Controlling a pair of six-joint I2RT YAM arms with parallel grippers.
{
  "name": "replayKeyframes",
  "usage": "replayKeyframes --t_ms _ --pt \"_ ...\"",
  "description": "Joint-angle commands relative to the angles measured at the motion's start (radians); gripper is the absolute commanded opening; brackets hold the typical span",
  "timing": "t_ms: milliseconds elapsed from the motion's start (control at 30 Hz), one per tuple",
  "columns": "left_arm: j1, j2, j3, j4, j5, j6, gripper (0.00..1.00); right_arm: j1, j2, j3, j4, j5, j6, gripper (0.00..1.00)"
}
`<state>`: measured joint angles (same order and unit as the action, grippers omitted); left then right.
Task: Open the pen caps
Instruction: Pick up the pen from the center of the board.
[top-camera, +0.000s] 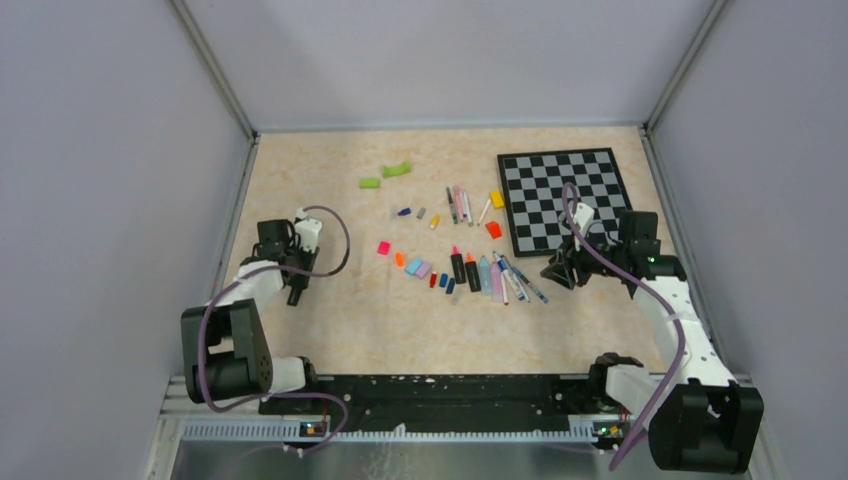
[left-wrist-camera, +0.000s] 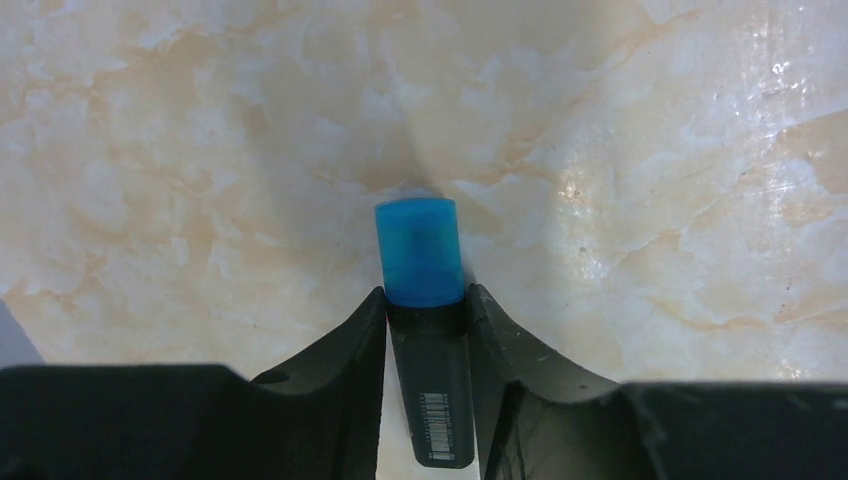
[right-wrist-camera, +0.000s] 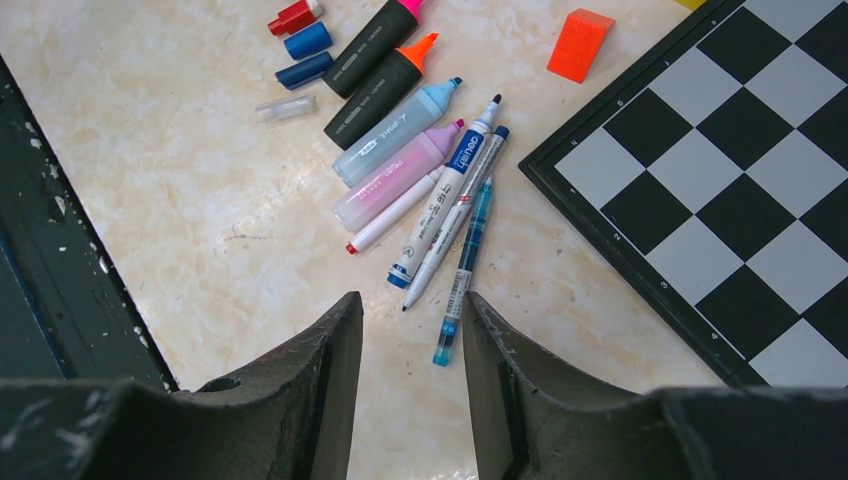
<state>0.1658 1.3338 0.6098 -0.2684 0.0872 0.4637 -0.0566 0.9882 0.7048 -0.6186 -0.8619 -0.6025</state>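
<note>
The left jaws are closed on a highlighter (left-wrist-camera: 432, 390) below its blue cap (left-wrist-camera: 418, 250); the right jaws are parted, empty. The highlighter may be dragged out by a tight cap.

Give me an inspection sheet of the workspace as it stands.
Surface: marbled beige table, glossy.
Job's things: pens lie in a row mid-table, tips bare; loose caps beside them; one black highlighter with its blue cap on.
Clutter: chessboard, green pieces, orange block, yellow block.
Grippers: left gripper closed on the highlighter's barrel; right gripper open, empty, above the table near the pens.
Cables: purple left cable loops beside its wrist; purple right cable crosses over the chessboard.
Surroundings: grey walls, metal frame posts.
</note>
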Motion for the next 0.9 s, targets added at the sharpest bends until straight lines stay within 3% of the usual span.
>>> replayKeyframes --t_ms 0,267,600,667,867 --pt "0.014 0.049 0.023 -0.043 0.073 0.009 0.36 -0.008 -0.020 0.018 0.010 -0.019 -0.020 0.41" --pt "0.014 0.101 0.119 -0.082 0.071 -0.060 0.17 -0.008 -0.019 0.019 0.012 -0.017 -0.023 0.41" --pt "0.009 0.221 0.299 -0.169 0.089 -0.370 0.11 -0.008 -0.011 0.016 0.011 -0.030 -0.025 0.41" --pt "0.004 0.231 0.313 -0.176 0.071 -0.416 0.12 -0.008 -0.007 0.014 0.013 -0.033 -0.024 0.41" --pt "-0.017 0.246 0.322 -0.175 -0.028 -0.456 0.32 -0.008 0.011 0.010 0.015 -0.034 -0.023 0.41"
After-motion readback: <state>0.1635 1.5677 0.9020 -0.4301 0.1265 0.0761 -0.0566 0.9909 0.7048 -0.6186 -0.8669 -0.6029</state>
